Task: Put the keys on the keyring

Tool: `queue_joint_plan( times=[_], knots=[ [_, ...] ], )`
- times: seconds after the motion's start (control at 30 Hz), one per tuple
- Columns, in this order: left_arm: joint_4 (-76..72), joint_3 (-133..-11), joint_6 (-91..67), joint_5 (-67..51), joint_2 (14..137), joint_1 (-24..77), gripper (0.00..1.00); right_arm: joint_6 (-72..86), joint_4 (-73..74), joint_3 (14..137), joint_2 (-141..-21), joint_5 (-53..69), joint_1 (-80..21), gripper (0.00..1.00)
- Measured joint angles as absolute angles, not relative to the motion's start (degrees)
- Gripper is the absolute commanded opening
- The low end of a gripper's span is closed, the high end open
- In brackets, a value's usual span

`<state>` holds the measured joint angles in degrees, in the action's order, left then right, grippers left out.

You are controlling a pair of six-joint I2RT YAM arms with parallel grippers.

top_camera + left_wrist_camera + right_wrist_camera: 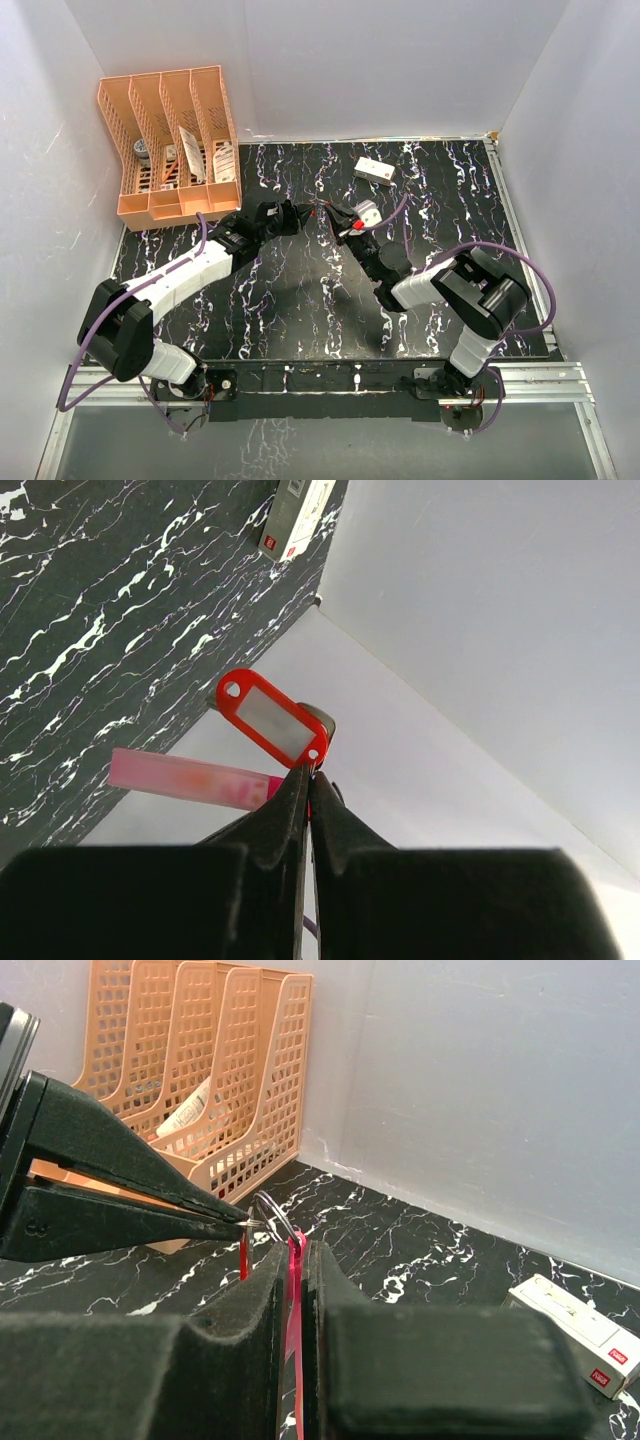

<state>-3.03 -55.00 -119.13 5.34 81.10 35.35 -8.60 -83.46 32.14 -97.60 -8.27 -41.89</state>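
Observation:
My right gripper (297, 1250) is shut on the slim pink tag (295, 1295) of the keyring, and the thin metal ring (272, 1217) stands just above its fingertips. My left gripper (308, 772) is shut on one end of a red key (272, 716), a red-framed piece with a pale middle. In the right wrist view the left gripper (245, 1222) comes in from the left, its tip touching the ring, and the red key (243, 1255) hangs below it. The pink tag (190, 778) shows beside the left fingers. Both grippers (305, 214) (350, 225) meet above the table's middle.
An orange file organiser (170, 145) holding a few small items stands at the back left. A white rectangular box with red marks (374, 171) lies at the back, right of centre. White walls enclose the black marbled table (300, 300).

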Motion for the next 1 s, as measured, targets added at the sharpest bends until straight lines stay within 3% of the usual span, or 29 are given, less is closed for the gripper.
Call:
queue_joint_plan(
  times=[1.0],
  knots=[
    [-4.29,-54.85,-119.13,5.32,81.08,35.35,0.0,-7.14,-83.48,32.58,-98.0,-7.51,-42.37,0.0]
  ],
)
